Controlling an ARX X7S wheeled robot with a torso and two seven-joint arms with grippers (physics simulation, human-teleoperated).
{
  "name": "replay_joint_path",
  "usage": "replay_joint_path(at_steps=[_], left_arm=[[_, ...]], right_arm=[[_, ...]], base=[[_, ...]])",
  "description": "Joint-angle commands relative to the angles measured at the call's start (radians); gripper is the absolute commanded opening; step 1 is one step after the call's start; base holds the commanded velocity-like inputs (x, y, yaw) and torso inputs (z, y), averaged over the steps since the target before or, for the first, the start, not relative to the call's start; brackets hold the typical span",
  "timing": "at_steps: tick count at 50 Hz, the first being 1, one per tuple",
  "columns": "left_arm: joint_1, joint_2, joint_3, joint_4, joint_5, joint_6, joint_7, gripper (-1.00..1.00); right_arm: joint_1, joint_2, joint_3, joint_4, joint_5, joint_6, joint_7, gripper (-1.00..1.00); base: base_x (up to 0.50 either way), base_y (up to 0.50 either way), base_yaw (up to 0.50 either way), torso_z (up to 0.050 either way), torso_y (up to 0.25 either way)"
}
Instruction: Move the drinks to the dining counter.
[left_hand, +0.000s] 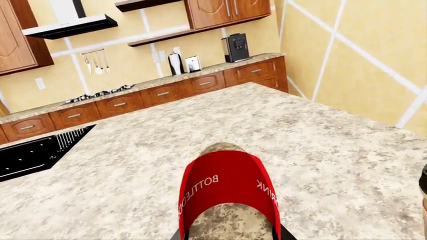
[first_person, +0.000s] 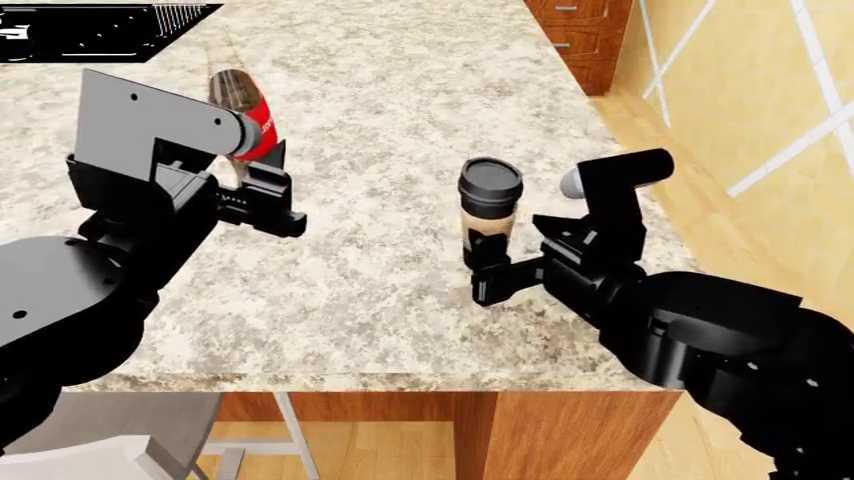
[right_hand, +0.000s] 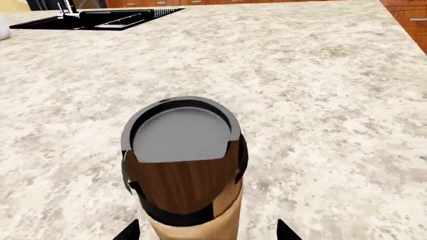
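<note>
The pale speckled dining counter runs wide and mostly bare ahead of the robot, its near edge just in front of the torso and its right edge dropping off to a wood floor beside the yellow wall. A black sink is set into the far left corner, well apart from both drinks.

The cola bottle is held up in the air above the counter toward the left, with open granite beneath it. The left gripper sits around its lower part; in the left wrist view the red label fills the space between the dark fingers, which hold the bottle.

The cork-sleeved cup stands upright nearer the right edge, black lid up. The right gripper is at its base, with finger tips showing either side of the sleeve in the right wrist view; contact is not clear there.

Beyond the counter, a second run of wood cabinets lines the back wall, carrying a stove and a coffee machine, under a range hood.
</note>
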Motion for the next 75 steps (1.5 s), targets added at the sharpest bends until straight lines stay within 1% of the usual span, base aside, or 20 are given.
replay_joint_path(at_steps=[1, 8, 14, 18, 21, 27, 44, 62, 75], left_arm=[[-0.004, -0.003, -0.019, 0.001, 0.01, 0.008, -0.016, -1.0], [-0.004, -0.001, -0.013, 0.0, 0.011, 0.009, -0.014, -1.0], [-0.002, 0.005, -0.001, -0.009, 0.021, 0.015, -0.009, -1.0], [0.003, 0.016, 0.016, -0.021, 0.035, 0.026, 0.0, -1.0], [0.008, 0.024, 0.025, -0.027, 0.043, 0.034, 0.004, -1.0], [0.032, 0.031, 0.046, -0.033, 0.061, 0.053, 0.018, -1.0], [0.075, 0.0, 0.076, -0.01, 0.072, 0.064, 0.051, -1.0], [0.084, -0.011, 0.09, -0.004, 0.078, 0.068, 0.061, -1.0], [0.133, -0.024, 0.088, -0.001, 0.084, 0.097, 0.065, -1.0]], right_arm=[[-0.001, 0.009, 0.004, -0.018, 0.008, 0.003, 0.001, 1.0], [0.001, 0.027, 0.024, -0.072, 0.061, 0.026, 0.026, 1.0], [0.002, 0.065, 0.068, -0.193, 0.216, 0.078, 0.076, 1.0], [0.006, 0.09, 0.096, -0.262, 0.302, 0.097, 0.145, 1.0], [0.011, 0.13, 0.132, -0.335, 0.397, 0.104, 0.231, 1.0], [0.006, 0.161, 0.164, -0.398, 0.474, 0.091, 0.291, 1.0], [0.026, 0.181, 0.191, -0.42, 0.494, 0.07, 0.313, 1.0], [0.034, 0.192, 0.197, -0.426, 0.499, 0.061, 0.323, 1.0], [0.04, 0.195, 0.195, -0.423, 0.496, 0.058, 0.32, 1.0]], base=[[0.0, 0.0, 0.0, 0.0, 0.0], [0.0, 0.0, 0.0, 0.001, 0.001], [0.0, 0.0, 0.0, 0.0, 0.002], [0.0, 0.0, 0.0, 0.0, 0.0], [0.0, 0.0, 0.0, 0.0, 0.003], [0.0, 0.0, 0.0, 0.0, 0.0], [0.0, 0.0, 0.0, 0.0, 0.001], [0.0, 0.0, 0.0, 0.001, 0.001], [0.0, 0.0, 0.0, 0.0, 0.002]])
